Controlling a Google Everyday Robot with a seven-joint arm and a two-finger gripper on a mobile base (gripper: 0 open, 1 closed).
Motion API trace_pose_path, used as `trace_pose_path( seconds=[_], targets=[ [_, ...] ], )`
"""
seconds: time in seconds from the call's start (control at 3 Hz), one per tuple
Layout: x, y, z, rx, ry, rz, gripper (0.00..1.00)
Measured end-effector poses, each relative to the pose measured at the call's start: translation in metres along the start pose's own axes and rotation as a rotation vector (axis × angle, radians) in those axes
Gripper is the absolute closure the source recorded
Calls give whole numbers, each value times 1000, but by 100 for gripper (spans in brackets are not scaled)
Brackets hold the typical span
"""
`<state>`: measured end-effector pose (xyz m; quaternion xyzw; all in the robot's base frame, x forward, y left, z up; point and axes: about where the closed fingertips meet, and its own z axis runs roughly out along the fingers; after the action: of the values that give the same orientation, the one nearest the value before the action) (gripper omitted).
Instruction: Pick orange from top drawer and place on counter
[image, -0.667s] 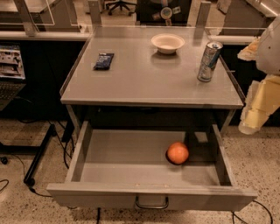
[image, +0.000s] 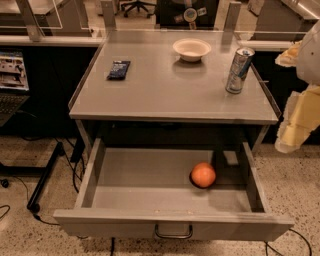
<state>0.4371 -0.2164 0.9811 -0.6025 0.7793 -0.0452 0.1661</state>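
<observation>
**Free room and obstacles.** Your end effector (image: 295, 125) hangs at the right edge of view, outside the right rim of the table (image: 170, 90) and about level with its front edge.

The top drawer (image: 170, 223) stands pulled out below. You can enter its front part from above, while the table overhangs its rear. Tall side walls close it left and right.

The orange (image: 203, 175) lies right of centre, near the right wall. The left and middle of the drawer floor are bare.

On the table, three things stand in the way:
- a white bowl (image: 192, 49) at rear centre
- an upright can (image: 239, 70) near the right rim
- a dark packet (image: 119, 69) at the left

The table's front edge is bare.
</observation>
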Motion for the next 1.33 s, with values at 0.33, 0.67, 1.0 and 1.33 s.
trace_pose_path(
  seconds=[0.33, 0.67, 1.0, 1.33],
  targets=[
    [8, 11, 14, 12, -46, 95, 0],
    [14, 16, 43, 33, -128, 189, 0],
    [18, 22, 63, 36, -197, 240, 0],
    [21, 28, 82, 10, -236, 255, 0]
  ],
)
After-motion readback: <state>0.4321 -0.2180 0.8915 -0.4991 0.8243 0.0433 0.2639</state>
